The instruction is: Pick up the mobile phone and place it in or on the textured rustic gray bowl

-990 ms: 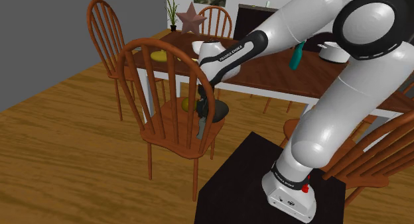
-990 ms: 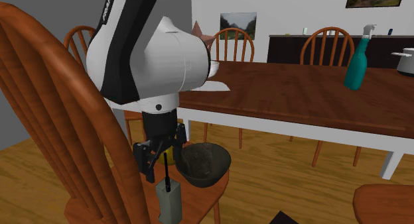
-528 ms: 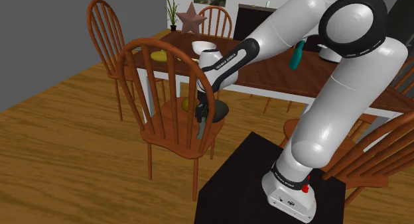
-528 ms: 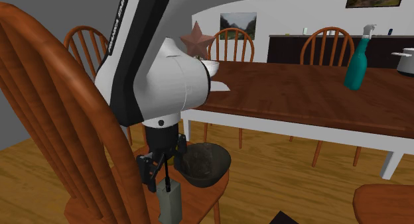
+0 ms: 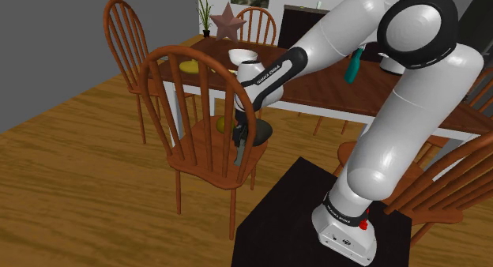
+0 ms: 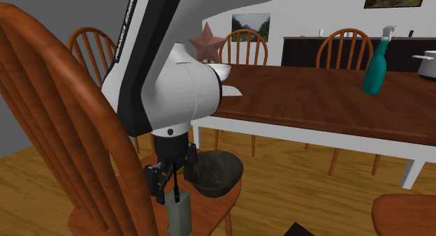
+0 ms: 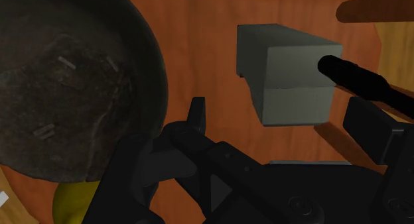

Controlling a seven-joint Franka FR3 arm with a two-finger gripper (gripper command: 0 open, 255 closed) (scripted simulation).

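Gripper: pointed down over the seat of a wooden chair. In the wrist view the gripper has its two black fingers standing well apart with nothing clasped between them. In the shoulder view the gripper hangs just behind the chair back's spindles, low over the seat.

Mobile phone: a grey block with a black antenna. It stands upright on the chair seat directly below the gripper, just under the fingertips. In the wrist view the phone lies beyond the gap between the fingers, with bare seat showing around it. The antenna runs up toward one finger. Whether it touches that finger cannot be determined. The phone body is clear of both fingers.

Bowl: dark grey with a rough, mottled inside. It sits on the same seat just beside the gripper, on the side toward the second exterior view's right, at about fingertip height. In the wrist view the bowl lies beside the outer face of the finger farther from the antenna and apart from the phone. The shoulder view shows the bowl close behind the gripper.

Yellow object: on the seat, against the bowl's rim and near the gripper body. What it is cannot be told.

Table: behind and above the gripper. It carries a teal spray bottle, well away from the gripper.
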